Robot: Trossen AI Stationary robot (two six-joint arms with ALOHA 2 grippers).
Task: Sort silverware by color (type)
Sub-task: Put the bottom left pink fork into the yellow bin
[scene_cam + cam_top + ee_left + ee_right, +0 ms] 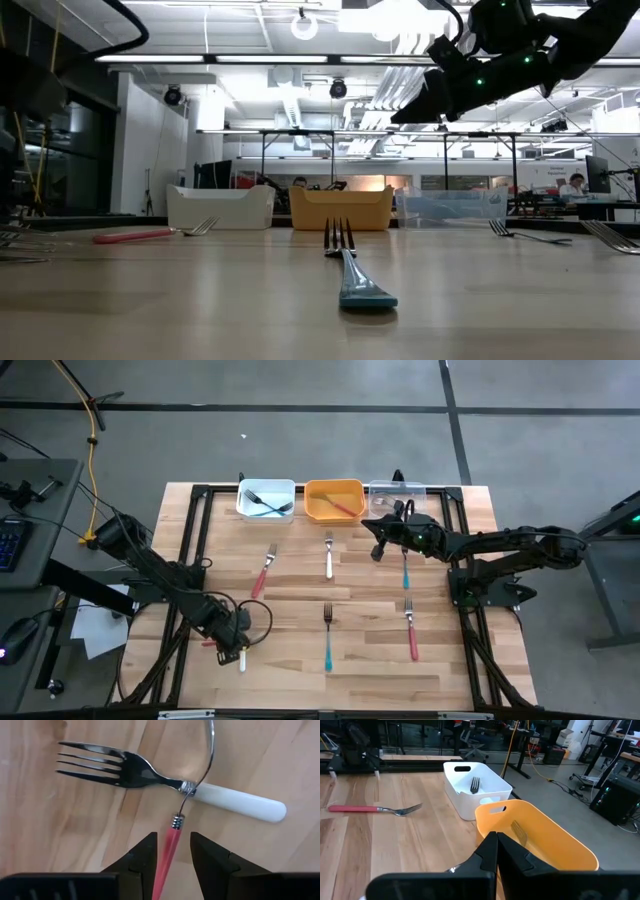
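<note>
My left gripper (pixel 236 643) is low at the table's near left, part open around a red-handled fork (pixel 171 845). That fork's metal neck (pixel 209 755) arches over a white-handled fork (pixel 235 802) lying flat on the wood. My right gripper (pixel 496 845) is shut and empty, raised near the orange bin (pixel 535 835). Loose forks lie flat on the table: red (pixel 263 570), white (pixel 329 557), blue (pixel 405 567), blue (pixel 327 635) and red (pixel 411 630). My left gripper has the red fork's handle (pixel 167 857) between its two fingers, near the metal collar. The fingers lie along the handle, and the fork sticks out past the fingertips. Its tines run out of the wrist view, so I cannot tell whether they touch the table.
Three bins stand in a row at the far edge: white (pixel 265 500) holding forks, orange (pixel 333 500) holding a red fork, clear (pixel 395 493). Black rails frame the table. Bare wood shows between the loose forks in the middle. Desks and cables lie beyond the table's left side.
</note>
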